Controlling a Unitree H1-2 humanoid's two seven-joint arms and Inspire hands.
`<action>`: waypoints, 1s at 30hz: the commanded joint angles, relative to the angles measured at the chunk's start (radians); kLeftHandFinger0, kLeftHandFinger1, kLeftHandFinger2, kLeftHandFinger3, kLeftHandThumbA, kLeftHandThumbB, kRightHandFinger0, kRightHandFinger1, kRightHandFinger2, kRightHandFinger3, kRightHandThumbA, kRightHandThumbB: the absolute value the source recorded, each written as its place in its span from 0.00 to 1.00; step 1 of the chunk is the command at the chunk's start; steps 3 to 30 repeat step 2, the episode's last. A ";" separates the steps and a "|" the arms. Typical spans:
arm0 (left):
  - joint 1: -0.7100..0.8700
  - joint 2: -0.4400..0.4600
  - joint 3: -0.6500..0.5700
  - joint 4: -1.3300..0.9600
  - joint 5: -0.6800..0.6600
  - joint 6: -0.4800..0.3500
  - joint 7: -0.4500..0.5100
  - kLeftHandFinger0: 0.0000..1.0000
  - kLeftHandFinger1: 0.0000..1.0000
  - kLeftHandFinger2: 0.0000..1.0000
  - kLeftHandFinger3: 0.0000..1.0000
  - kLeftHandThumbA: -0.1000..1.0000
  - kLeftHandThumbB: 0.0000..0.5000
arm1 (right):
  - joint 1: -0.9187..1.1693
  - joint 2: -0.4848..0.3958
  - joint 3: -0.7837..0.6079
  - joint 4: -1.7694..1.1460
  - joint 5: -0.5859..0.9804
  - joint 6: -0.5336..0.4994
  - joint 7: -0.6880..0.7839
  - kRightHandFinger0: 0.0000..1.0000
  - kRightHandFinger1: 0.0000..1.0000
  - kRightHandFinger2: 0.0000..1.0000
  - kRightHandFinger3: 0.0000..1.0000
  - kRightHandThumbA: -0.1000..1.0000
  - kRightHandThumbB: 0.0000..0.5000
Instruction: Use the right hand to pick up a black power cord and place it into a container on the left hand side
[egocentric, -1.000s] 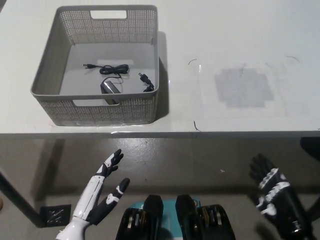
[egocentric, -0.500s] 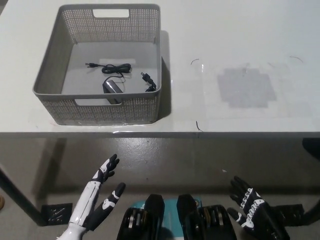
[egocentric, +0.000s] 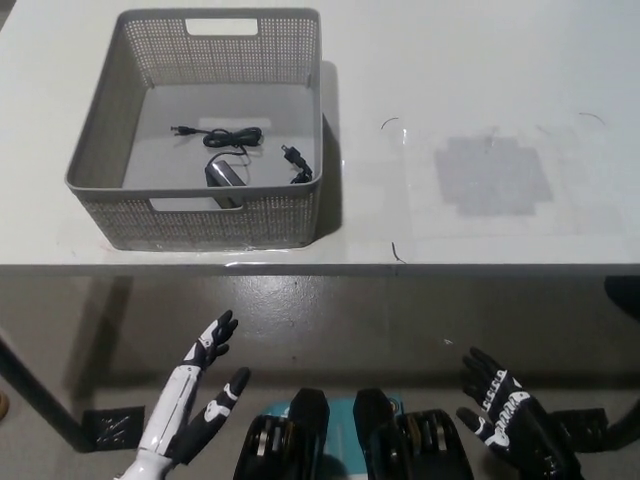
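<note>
Head view, cord (egocentric: 232, 152) in basket (egocentric: 298, 60), no labels

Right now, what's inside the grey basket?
The grey basket holds a black power cord with its adapter brick and a plug end near the right wall. The front wall hides the floor nearest the robot.

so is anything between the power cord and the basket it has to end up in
Nothing: the black power cord already lies inside the grey basket. The right hand and left hand are both open, below the table's edge.
</note>
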 joint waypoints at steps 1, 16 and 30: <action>-0.011 0.006 0.008 -0.026 -0.005 -0.018 0.018 1.00 1.00 1.00 1.00 0.86 0.15 | -0.027 0.003 -0.014 0.005 0.022 -0.037 0.040 1.00 1.00 1.00 1.00 0.97 0.92; -0.011 0.006 0.008 -0.027 -0.002 -0.018 0.018 1.00 1.00 1.00 1.00 0.86 0.16 | -0.028 0.004 -0.015 0.006 0.022 -0.039 0.040 1.00 1.00 1.00 1.00 0.97 0.91; -0.011 0.006 0.008 -0.027 -0.002 -0.018 0.018 1.00 1.00 1.00 1.00 0.86 0.16 | -0.028 0.004 -0.015 0.006 0.022 -0.039 0.040 1.00 1.00 1.00 1.00 0.97 0.91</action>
